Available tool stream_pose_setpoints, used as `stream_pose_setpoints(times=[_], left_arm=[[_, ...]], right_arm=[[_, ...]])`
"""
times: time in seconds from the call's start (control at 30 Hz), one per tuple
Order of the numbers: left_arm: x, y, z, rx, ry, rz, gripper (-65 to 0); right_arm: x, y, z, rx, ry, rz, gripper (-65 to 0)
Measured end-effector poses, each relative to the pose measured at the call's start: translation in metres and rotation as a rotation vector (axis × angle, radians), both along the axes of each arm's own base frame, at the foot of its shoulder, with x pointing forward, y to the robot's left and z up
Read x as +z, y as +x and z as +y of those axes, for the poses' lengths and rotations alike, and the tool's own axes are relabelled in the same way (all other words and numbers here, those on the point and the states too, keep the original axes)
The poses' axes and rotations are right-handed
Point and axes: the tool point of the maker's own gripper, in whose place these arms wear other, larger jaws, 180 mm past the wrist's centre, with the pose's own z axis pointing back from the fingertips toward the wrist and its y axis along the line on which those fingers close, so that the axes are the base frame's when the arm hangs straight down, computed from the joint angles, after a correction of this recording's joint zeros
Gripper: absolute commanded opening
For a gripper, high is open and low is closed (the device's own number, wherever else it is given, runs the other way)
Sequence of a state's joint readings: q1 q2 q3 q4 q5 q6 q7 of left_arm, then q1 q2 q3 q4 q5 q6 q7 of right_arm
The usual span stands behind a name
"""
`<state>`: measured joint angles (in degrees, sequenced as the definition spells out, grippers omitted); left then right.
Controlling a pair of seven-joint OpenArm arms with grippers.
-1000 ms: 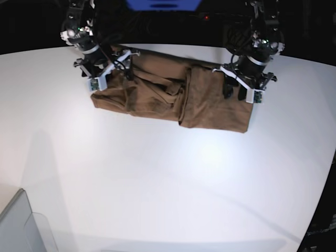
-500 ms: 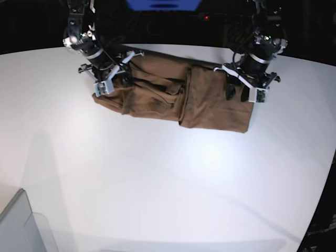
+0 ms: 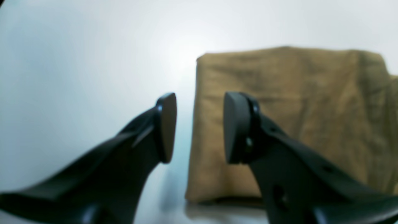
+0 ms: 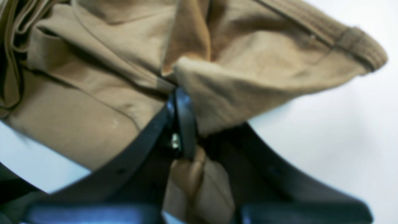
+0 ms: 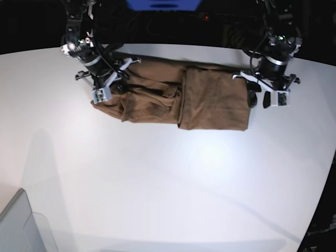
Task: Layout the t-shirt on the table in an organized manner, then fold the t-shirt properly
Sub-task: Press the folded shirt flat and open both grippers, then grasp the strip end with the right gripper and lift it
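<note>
Your soft tan-brown cotton t-shirt lay half-folded along the far edge of the glossy white desk, long axis running arm to arm, the right end effector pinched shut on its bunched end, the left end effector parted, empty, just beside its squared end.

The right gripper is pinched tight on a bunch of the shirt, its arm reaching down at the base view's upper left. The left gripper hangs with jaws parted and nothing between them, its arm angled down at the upper right.
</note>
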<state>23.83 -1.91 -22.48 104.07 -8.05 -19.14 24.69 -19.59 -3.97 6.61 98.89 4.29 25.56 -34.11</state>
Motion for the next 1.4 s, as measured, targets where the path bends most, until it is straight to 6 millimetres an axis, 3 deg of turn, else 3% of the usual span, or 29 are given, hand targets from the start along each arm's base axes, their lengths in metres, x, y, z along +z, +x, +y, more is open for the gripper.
stream_pose_setpoints(times=[0.07, 0.27, 0.33, 0.43, 0.6, 0.8, 1.0, 1.1, 1.4], left_arm=[[-0.009, -0.005, 0.004, 0.01, -0.002, 0.029, -40.7], [-0.009, -0.009, 0.025, 0.066, 0.016, 0.029, -41.8], [-0.021, -0.014, 0.031, 0.084, 0.011, 0.06, -48.3], [-0.037, -0.012, 0.037, 0.109, 0.0, 0.101, -64.9], [-0.063, -0.001, 0.037, 0.122, -0.04, 0.22, -65.0], [-0.066, 0.03, 0.028, 0.108, -0.087, 0.261, -65.0], [-0.066, 0.034, 0.017, 0.085, -0.097, 0.257, -65.0], [-0.066, 0.036, 0.005, 0.055, -0.104, 0.257, -65.0], [-0.066, 0.036, 0.003, 0.053, -0.107, 0.255, -65.0]], right_arm=[[0.003, 0.006, 0.0, 0.002, 0.001, -0.014, -65.0], [0.008, 0.014, 0.0, 0.001, 0.001, -0.036, -65.0], [0.008, 0.014, 0.0, 0.001, 0.001, -0.037, -65.0], [0.019, 0.018, -0.001, 0.001, -0.004, -0.068, -65.0], [0.038, 0.027, -0.002, 0.0, -0.013, -0.129, -65.0], [0.056, 0.033, -0.003, -0.001, -0.021, -0.178, -65.0], [0.079, 0.039, 0.001, 0.013, -0.031, -0.239, -65.0], [0.093, 0.04, 0.032, 0.091, 0.005, -0.281, -65.0], [0.121, 0.035, 0.123, 0.369, 0.076, -0.364, -65.0]])
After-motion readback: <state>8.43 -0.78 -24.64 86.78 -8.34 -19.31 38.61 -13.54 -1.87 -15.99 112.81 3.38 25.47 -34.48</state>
